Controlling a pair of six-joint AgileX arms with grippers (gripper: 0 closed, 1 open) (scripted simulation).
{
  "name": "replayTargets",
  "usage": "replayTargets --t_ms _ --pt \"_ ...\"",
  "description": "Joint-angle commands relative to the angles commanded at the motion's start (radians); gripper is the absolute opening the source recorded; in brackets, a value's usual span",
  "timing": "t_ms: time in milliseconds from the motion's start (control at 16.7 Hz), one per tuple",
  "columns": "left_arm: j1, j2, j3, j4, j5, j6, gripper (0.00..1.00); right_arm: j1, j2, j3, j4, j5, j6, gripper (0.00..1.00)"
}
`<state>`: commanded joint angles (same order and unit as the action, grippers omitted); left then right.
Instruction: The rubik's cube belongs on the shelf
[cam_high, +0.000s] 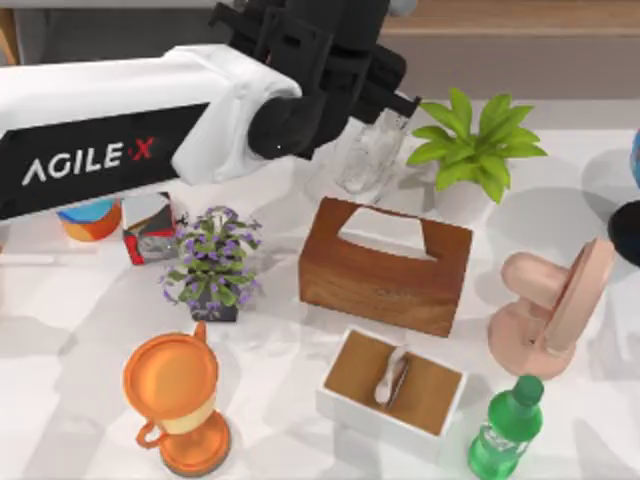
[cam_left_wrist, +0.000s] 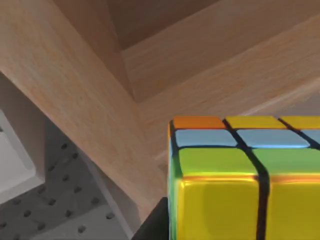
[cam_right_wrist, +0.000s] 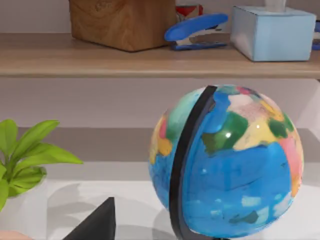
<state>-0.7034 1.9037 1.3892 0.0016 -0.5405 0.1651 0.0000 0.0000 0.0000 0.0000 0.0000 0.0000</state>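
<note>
The left arm (cam_high: 120, 130) reaches across the table's far left toward the shelf (cam_high: 500, 40), its black wrist and gripper (cam_high: 310, 50) up against the shelf's front edge. In the left wrist view one rubik's cube (cam_left_wrist: 245, 180) sits right at the camera, with yellow, green, pale blue and orange tiles, close against the tan boards of the shelf where two of them meet in a corner. The left fingers are clenched on the cube, a dark fingertip showing low against it. Whether the cube rests on a board cannot be told.

Taking the wooden tissue box (cam_high: 385, 265) at the table's middle as landmark: one clear glass (cam_high: 370, 150) stands just behind it, under the left wrist; one green potted plant (cam_high: 475, 150) behind and to its right; one purple flowering plant (cam_high: 213, 262) to its left; one red, black and white patterned cube (cam_high: 148, 228) farther left, beside one orange-and-blue bowl (cam_high: 90, 217). In front of it sits one white tray with a wood base (cam_high: 392, 392), a small white object lying in it. One orange trophy cup (cam_high: 175, 400) is at front left, one green bottle (cam_high: 508, 428) at front right, one pink stand (cam_high: 550, 305) to the right.

The right wrist view shows one globe (cam_right_wrist: 227, 160) near the table's right edge, with a dark fingertip (cam_right_wrist: 97, 222) low in view; the right fingers' state cannot be told. On the shelf board above the globe stand one wooden box (cam_right_wrist: 122, 22), one blue stapler (cam_right_wrist: 197, 30) and one pale blue box (cam_right_wrist: 272, 30).
</note>
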Motion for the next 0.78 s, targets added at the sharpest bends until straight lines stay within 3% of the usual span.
replayTargets --t_ms 420,780 --pt "-0.114 0.200 -0.031 0.680 -0.131 -0.003 0.00 0.000 0.000 0.000 0.000 0.000 0.000 1.00" --pt "-0.118 0.380 -0.007 1.089 -0.195 0.012 0.00 0.000 0.000 0.000 0.000 0.000 0.000 1.00"
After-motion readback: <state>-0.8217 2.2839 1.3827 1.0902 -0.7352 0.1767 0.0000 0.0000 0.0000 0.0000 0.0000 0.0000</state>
